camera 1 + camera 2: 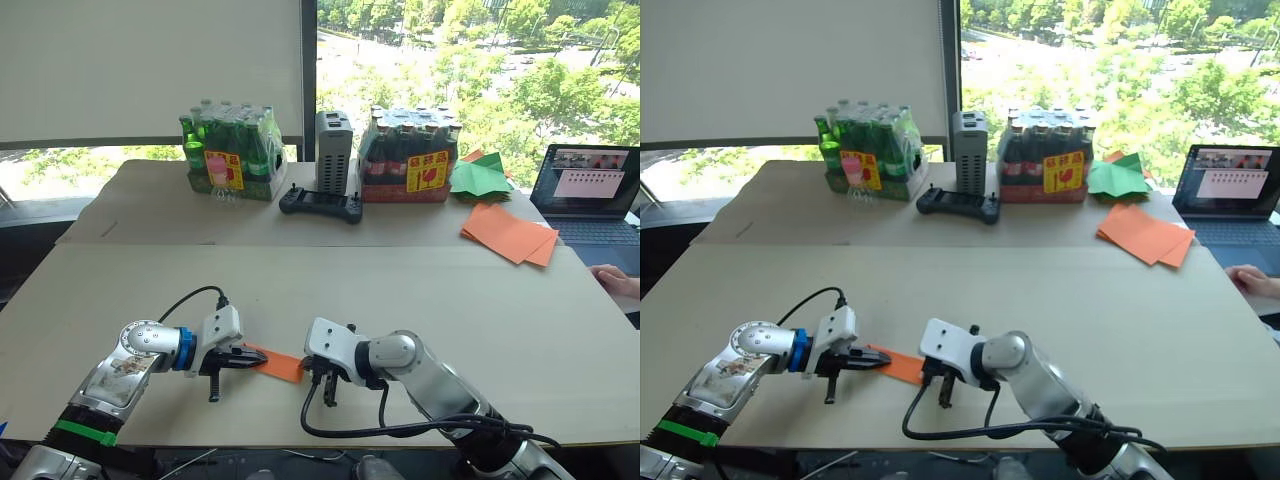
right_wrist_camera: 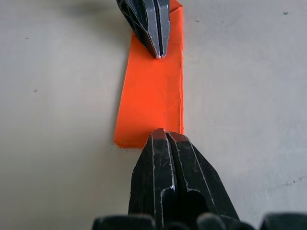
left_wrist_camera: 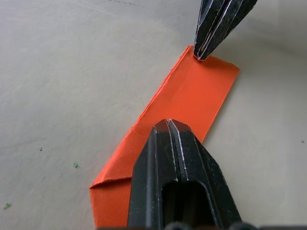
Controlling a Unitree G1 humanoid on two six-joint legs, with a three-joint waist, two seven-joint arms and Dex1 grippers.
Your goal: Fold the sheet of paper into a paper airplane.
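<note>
The sheet of paper (image 1: 279,364), already folded into a narrow orange strip with layered edges and a diagonal crease at its left end, lies flat on the worktop (image 1: 420,300) near the front edge. The left gripper (image 1: 247,360), fingers pressed together, bears on its left end; the right gripper (image 1: 322,381), likewise closed, presses the right end. Judgement: both tips pin the strip flat to set its creases. A stack of orange sheets (image 1: 509,234) lies far right.
</note>
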